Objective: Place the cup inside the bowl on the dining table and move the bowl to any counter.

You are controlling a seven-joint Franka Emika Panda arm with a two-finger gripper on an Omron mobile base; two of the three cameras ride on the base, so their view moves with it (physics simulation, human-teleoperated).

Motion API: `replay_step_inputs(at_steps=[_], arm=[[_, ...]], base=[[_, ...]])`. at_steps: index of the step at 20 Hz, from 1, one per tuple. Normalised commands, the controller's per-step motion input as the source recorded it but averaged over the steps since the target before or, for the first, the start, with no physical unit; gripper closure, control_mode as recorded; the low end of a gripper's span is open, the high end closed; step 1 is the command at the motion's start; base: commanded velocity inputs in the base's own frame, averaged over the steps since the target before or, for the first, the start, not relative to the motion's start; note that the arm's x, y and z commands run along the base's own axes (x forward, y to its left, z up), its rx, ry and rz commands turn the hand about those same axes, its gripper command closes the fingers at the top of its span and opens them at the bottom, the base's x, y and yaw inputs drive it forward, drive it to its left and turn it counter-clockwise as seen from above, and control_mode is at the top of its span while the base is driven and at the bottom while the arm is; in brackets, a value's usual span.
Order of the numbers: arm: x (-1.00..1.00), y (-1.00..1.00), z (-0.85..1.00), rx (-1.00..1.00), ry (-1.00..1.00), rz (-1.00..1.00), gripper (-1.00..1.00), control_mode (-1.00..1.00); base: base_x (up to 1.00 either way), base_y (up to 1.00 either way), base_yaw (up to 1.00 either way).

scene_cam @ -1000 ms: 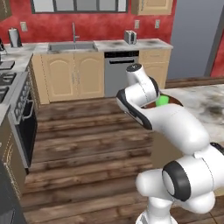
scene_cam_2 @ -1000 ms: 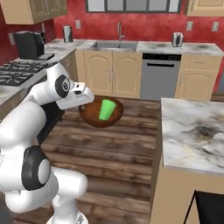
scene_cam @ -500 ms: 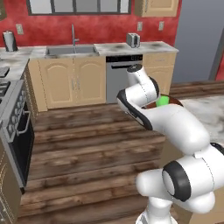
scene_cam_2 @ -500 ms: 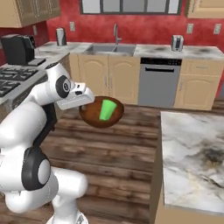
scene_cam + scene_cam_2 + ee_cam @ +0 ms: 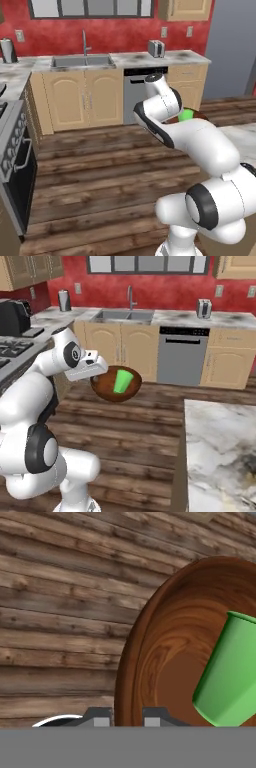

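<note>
Jaws pinching bowl [image 5: 150, 657] rim, cup [image 5: 231, 672] inside, over open wood floor [image 5: 55, 602].

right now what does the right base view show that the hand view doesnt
Right base view alone: the counter with its sink, a toaster, the dishwasher, the stove and a corner of the dining table.

Hand view alone: the pincer up close, its fingertips either side of the bowl's rim, so it is shut on the bowl.

Both: the brown bowl held above the wood floor, with the green cup leaning inside it.
</note>
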Motion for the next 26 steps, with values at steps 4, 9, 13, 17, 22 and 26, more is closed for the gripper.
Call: replay_step_inputs(at_steps=[4,9,13,17,22,26], arm=[[0.00,0.00,0.00,0.00,0.00,0.00,1.00,1.00],[0.00,0.00,0.00,0.00,0.00,0.00,1.00,1.00],[0.00,0.00,0.00,0.00,0.00,0.00,1.00,1.00],[0.00,0.00,0.00,0.00,0.00,0.00,1.00,1.00],[0.00,0.00,0.00,0.00,0.00,0.00,1.00,1.00],[0.00,0.00,0.00,0.00,0.00,0.00,1.00,1.00]], base=[[0.70,0.17,-0.03],[0.69,0.49,-0.08],[0.71,0.48,-0.11],[0.71,0.38,-0.10],[0.96,0.18,-0.08],[0.97,0.15,-0.07]])
